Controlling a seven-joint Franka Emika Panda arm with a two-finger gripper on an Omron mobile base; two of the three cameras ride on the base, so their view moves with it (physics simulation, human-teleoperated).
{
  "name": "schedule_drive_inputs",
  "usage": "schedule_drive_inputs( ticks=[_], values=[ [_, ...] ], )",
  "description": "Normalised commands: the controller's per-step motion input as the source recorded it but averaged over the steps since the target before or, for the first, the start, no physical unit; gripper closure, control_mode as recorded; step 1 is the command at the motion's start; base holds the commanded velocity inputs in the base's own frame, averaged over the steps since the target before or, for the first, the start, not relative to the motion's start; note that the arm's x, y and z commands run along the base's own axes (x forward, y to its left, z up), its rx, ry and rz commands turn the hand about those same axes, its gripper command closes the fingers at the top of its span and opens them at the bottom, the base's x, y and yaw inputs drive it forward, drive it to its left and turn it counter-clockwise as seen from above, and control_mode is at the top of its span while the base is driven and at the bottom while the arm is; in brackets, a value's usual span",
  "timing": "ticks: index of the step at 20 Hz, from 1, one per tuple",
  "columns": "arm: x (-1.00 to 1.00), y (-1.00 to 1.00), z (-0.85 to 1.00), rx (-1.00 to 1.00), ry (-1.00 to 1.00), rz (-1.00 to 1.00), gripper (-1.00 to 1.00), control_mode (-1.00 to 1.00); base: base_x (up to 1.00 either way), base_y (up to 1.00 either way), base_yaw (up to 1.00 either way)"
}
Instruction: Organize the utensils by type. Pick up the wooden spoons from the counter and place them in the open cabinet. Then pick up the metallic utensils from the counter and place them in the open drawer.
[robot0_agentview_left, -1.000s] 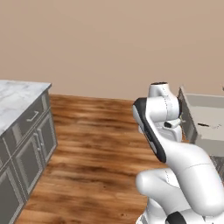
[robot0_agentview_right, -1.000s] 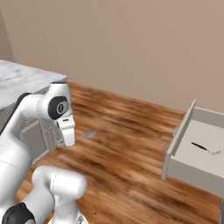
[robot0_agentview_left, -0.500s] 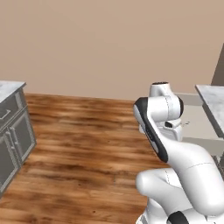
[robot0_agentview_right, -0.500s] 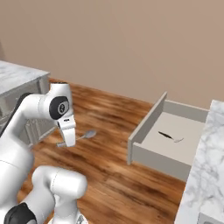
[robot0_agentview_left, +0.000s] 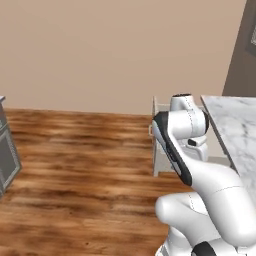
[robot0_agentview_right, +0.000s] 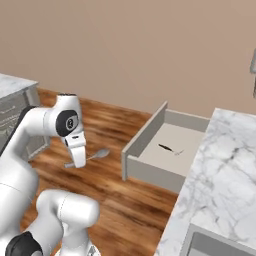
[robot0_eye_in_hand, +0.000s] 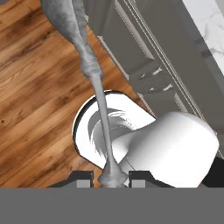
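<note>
My arm hangs bent over the wooden floor (robot0_agentview_right: 115, 200), tool (robot0_agentview_right: 76, 161) pointing down, clamped on the silver spoon (robot0_agentview_right: 95, 155) beside the open drawer (robot0_agentview_right: 162, 150).

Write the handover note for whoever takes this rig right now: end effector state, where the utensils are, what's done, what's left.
End effector: shut on the small silver spoon, held by its handle end, out over the wood floor; in the hand view the spoon runs up from between the fingertips.
Open drawer: to the arm's right beside the marble counter. The dark-handled metal utensil already lies inside it.
Done: one metallic utensil is in the drawer; the second is in hand.
Left: carry the silver spoon to the drawer and release it. No wooden spoon is in view; the cabinet is.
</note>
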Motion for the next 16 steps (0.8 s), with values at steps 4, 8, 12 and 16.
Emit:
schedule_drive_inputs(
  ticks=[4, 8, 12, 16],
  values=[
    [0.0, 0.0, 0.0, 0.0, 0.0, 0.0, 1.0, 1.0, 0.28, -0.64, -0.15],
    [0.0, 0.0, 0.0, 0.0, 0.0, 0.0, 1.0, 1.0, 0.46, -0.52, -0.16],
    [0.0, 0.0, 0.0, 0.0, 0.0, 0.0, 1.0, 1.0, 0.53, -0.43, -0.16],
    [0.0, 0.0, 0.0, 0.0, 0.0, 0.0, 1.0, 1.0, 0.53, -0.46, -0.17]
  ],
)
